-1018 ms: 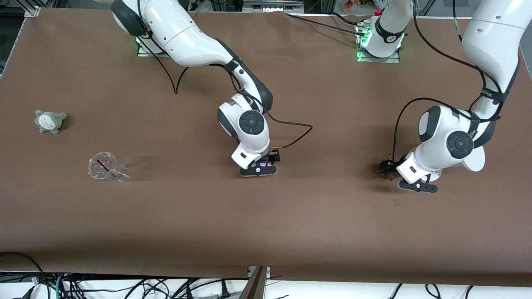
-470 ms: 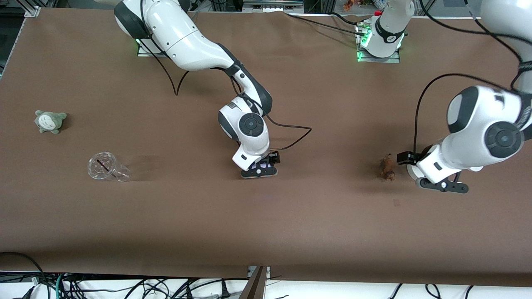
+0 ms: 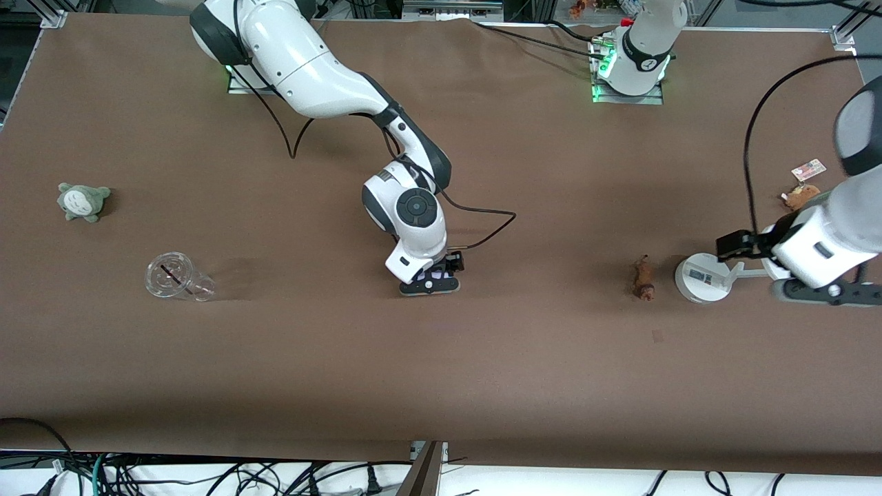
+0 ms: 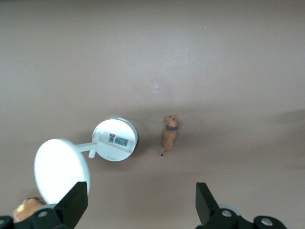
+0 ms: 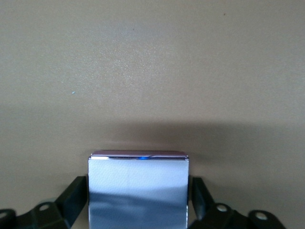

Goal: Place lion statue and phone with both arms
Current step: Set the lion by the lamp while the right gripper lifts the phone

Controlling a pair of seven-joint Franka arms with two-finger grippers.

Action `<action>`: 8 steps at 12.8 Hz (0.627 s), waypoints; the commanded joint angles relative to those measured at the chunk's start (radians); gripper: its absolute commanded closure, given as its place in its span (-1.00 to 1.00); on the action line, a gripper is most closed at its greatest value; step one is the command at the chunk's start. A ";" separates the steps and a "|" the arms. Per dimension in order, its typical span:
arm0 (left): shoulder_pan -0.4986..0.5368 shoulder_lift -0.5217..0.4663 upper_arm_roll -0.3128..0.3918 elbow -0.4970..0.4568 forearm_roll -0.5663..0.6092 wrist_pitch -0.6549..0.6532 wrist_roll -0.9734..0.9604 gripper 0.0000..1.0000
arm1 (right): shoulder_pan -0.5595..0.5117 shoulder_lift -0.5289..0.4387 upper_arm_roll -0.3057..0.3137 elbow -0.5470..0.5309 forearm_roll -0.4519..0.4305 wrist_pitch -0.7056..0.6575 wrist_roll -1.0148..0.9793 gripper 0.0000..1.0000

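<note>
The lion statue [image 3: 644, 279] lies on the brown table by itself, a small orange-brown figure with a darker head end; the left wrist view shows it [image 4: 169, 136] too. My left gripper [image 3: 778, 258] hangs open and empty in the air, over the white stand's disc, well away from the lion toward the left arm's end. The phone [image 5: 138, 191], pale lavender and flat, lies on the table mid-way along it. My right gripper [image 3: 428, 272] is down on it, one finger beside each long side. Only a sliver of the phone [image 3: 427, 274] shows under the hand in the front view.
A white round-based stand [image 3: 697, 277] with a disc stands beside the lion. A tan plush [image 3: 801, 195] and a small card [image 3: 808, 169] lie toward the left arm's end. A clear cup [image 3: 176, 277] on its side and a grey-green plush [image 3: 83, 201] lie toward the right arm's end.
My left arm has risen and swung away from the lion toward its own end of the table, leaving the lion lying free. The right arm has stayed on the phone.
</note>
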 commanded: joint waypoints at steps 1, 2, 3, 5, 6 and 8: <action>0.004 -0.008 0.007 0.058 0.000 -0.088 -0.007 -1.00 | 0.003 0.009 -0.004 0.030 0.000 -0.003 0.000 0.61; 0.001 -0.033 0.048 0.045 -0.002 -0.089 -0.001 -1.00 | 0.001 0.007 -0.004 0.030 0.000 -0.005 -0.002 0.84; -0.075 -0.086 0.121 0.016 -0.014 -0.086 -0.005 -1.00 | 0.001 0.001 -0.004 0.030 0.000 -0.008 -0.002 1.00; -0.210 -0.221 0.371 -0.128 -0.204 -0.008 0.007 -1.00 | -0.012 -0.034 -0.003 0.030 0.005 -0.029 -0.007 1.00; -0.244 -0.302 0.421 -0.255 -0.238 0.053 0.010 -1.00 | -0.028 -0.059 -0.001 0.030 0.006 -0.070 -0.008 1.00; -0.316 -0.441 0.480 -0.461 -0.233 0.199 0.007 -1.00 | -0.055 -0.147 -0.003 0.030 0.060 -0.196 -0.013 1.00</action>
